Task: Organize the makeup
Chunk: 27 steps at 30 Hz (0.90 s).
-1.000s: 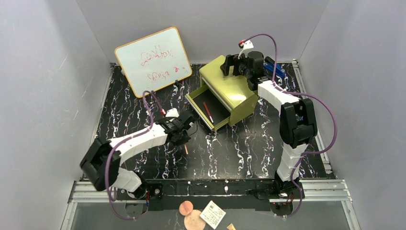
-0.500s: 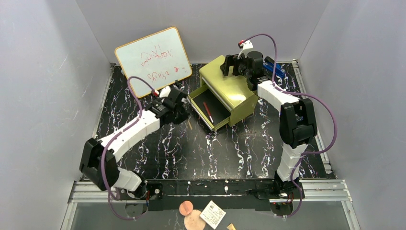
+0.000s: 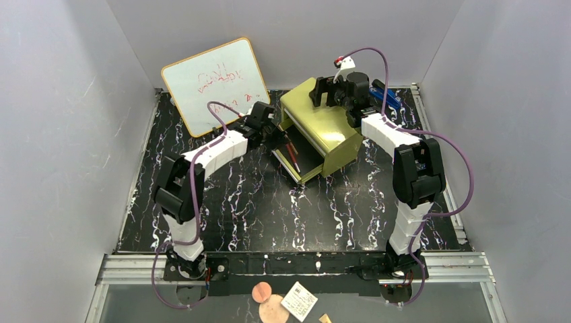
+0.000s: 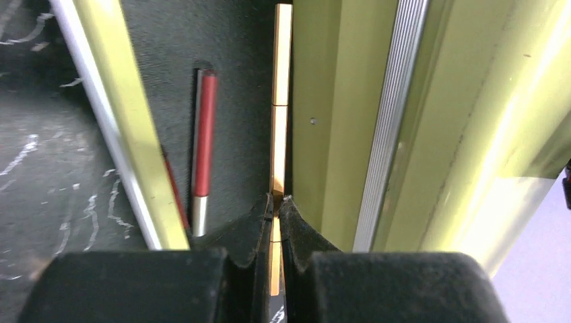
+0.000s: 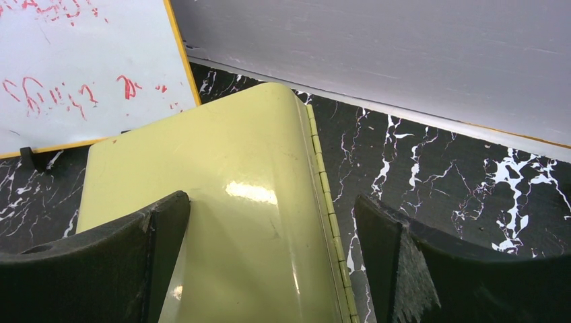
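My left pincer (image 4: pixel 276 202) is clamped on the tan pencil (image 4: pixel 281 81), which reaches out over the open drawer (image 4: pixel 128 121), hard by its right side next to the chest (image 3: pixel 330 128). The dark-red pencil (image 4: pixel 204 134) lies on the drawer floor just to the left. I'd lower until the tan pencil sits nearly flat, parallel to the red one, then part my fingers slowly so it cannot roll out. My right pincer (image 5: pixel 269 225) stands apart over the chest top.

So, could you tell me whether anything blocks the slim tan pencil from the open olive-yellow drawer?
Nothing visible does: the left gripper holds the slim tan pencil over the open olive-yellow drawer, whose dark-red pencil lies apart beside it.
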### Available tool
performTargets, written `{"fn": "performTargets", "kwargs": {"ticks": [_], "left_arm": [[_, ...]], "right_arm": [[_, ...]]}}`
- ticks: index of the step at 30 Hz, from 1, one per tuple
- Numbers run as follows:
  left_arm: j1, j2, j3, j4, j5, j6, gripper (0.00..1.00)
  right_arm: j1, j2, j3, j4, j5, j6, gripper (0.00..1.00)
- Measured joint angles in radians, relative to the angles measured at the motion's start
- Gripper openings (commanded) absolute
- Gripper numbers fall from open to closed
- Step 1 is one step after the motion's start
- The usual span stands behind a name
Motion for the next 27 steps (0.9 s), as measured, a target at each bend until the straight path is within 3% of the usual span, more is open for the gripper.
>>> {"fn": "performTargets", "kwargs": {"ticks": [16,27], "left_arm": [[-0.053,0.063,0.01,0.154,0.007,-0.132,0.0],[-0.095,0.171,-0.006,0.071,-0.106,-0.072,0.0]], "right_arm": [[0.0,0.001,0.0,0.0,0.0,0.0,0.99],[0.0,0.001,0.0,0.0,0.0,0.0,0.99]]}}
